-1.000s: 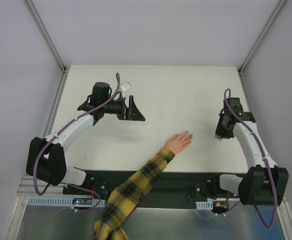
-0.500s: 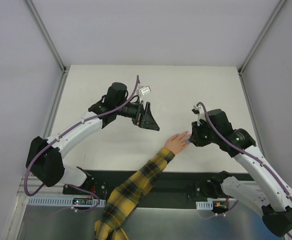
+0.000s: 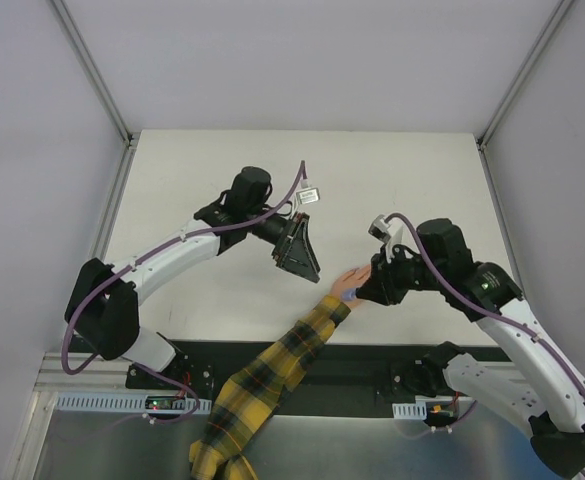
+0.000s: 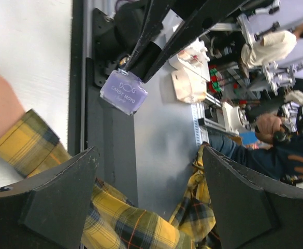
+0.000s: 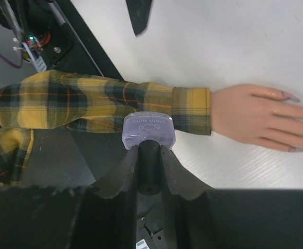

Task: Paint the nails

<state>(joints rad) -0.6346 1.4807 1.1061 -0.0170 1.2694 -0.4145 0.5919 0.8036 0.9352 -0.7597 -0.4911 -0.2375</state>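
A small peach-skinned hand [image 3: 349, 281] lies flat on the white table [image 3: 372, 180], its arm in a yellow-and-black plaid sleeve [image 3: 272, 375]. In the right wrist view the hand [image 5: 252, 116] shows pale nails [image 5: 290, 96] on its fingertips. My right gripper [image 5: 148, 149] is shut on the dark cap of a small purple bottle [image 5: 148, 129], held bottle-first well above the wrist and sleeve [image 5: 89, 104]. In the top view that gripper [image 3: 359, 290] overlaps the hand. My left gripper [image 3: 302, 260] is open and empty, just left of the hand. Its wrist view shows its gripper [image 4: 150, 155], the bottle [image 4: 124, 92] and sleeve [image 4: 37, 150].
The black base rail [image 3: 372, 365] runs along the table's near edge under the sleeve. Grey walls and metal frame posts [image 3: 92, 70] enclose the table. One tip of the left gripper's fingers [image 5: 139, 13] shows at the top of the right wrist view.
My right arm has swung left from the table's right side, carrying the bottle over the hand. My left arm has moved right and nearer the hand, still open.
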